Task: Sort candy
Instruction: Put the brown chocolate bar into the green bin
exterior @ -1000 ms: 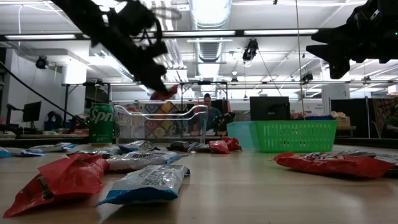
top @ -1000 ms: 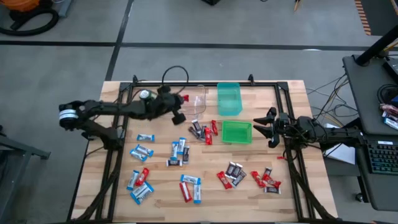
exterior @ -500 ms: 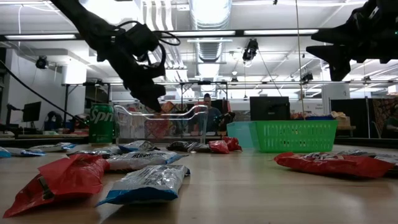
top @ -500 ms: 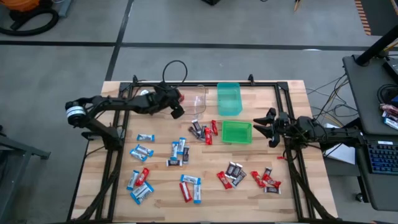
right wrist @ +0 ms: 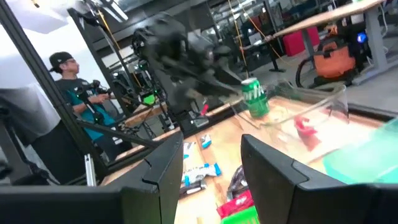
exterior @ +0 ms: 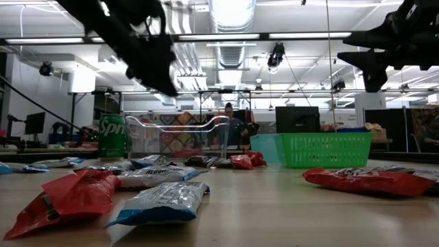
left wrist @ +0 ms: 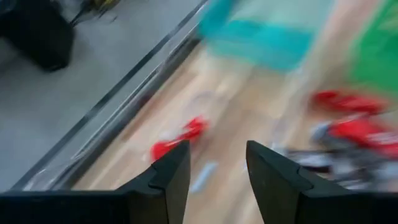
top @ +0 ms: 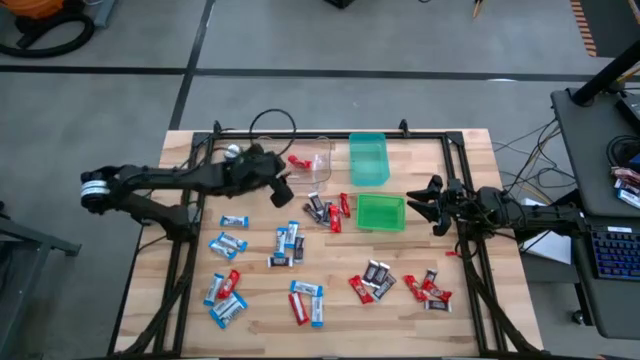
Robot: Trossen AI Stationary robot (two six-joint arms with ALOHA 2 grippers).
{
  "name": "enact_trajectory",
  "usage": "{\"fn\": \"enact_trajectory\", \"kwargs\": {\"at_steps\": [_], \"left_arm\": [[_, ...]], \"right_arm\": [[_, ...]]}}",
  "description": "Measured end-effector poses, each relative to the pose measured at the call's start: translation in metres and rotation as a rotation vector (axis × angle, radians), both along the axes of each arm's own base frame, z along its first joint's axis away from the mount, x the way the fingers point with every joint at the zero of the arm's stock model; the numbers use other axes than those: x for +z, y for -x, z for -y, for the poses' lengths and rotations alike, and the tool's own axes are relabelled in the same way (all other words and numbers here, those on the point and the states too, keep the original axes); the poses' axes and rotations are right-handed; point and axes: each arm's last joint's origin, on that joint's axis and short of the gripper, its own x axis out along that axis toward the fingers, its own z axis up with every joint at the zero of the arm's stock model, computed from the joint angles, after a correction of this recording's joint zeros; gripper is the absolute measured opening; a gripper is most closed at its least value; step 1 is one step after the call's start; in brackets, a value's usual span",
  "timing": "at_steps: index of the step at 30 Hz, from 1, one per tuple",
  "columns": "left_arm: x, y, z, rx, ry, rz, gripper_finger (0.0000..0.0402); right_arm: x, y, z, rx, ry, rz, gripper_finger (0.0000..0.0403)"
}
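Now the left gripper [top: 284,190] hangs above the table with its fingers apart and nothing between them, as the left wrist view confirms. Just off at its one o'clock in the high view, a red candy bar [top: 297,161] lies inside the clear bin [top: 322,150], its long axis running roughly nine to three. The nearest loose candy, a mixed red and dark cluster [top: 329,209], sits near its four o'clock, closer to this arm than to the right gripper [top: 432,207], which waits open and empty at three o'clock of the green basket [top: 380,226]. The low view adds the arm's height above the green Sprite can [exterior: 111,136]; the high view alone gives the layout.
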Motion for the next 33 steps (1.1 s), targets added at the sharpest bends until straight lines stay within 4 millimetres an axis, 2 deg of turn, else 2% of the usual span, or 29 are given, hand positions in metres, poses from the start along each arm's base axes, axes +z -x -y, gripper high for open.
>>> {"fn": "enact_trajectory", "kwargs": {"at_steps": [9,13,16,22,29,33], "left_arm": [[0.029,0.003,0.085,-0.252,0.106,0.257,0.0119],[0.029,-0.002,0.120,-0.354,0.080,0.325,0.0114],[0.024,-0.004,0.138,-0.414,0.059,0.324,0.0114],[0.013,-0.007,0.152,-0.448,0.055,0.285,0.0113],[0.009,-0.010,0.153,-0.438,0.063,0.272,0.0113],[0.009,-0.010,0.151,-0.428,0.035,0.264,0.0113]], "right_arm": [[-0.008,-0.008,0.000,0.017,-0.108,-0.085,0.0150],[-0.012,-0.012,0.000,0.035,-0.184,-0.160,0.0150],[-0.007,-0.017,0.000,0.028,-0.199,-0.260,0.0150],[0.012,-0.025,-0.001,-0.008,-0.266,-0.601,0.0150],[0.035,-0.023,-0.012,-0.085,-0.488,-1.044,0.0150],[0.039,-0.030,-0.025,-0.082,-0.614,-1.202,0.0150]]}}
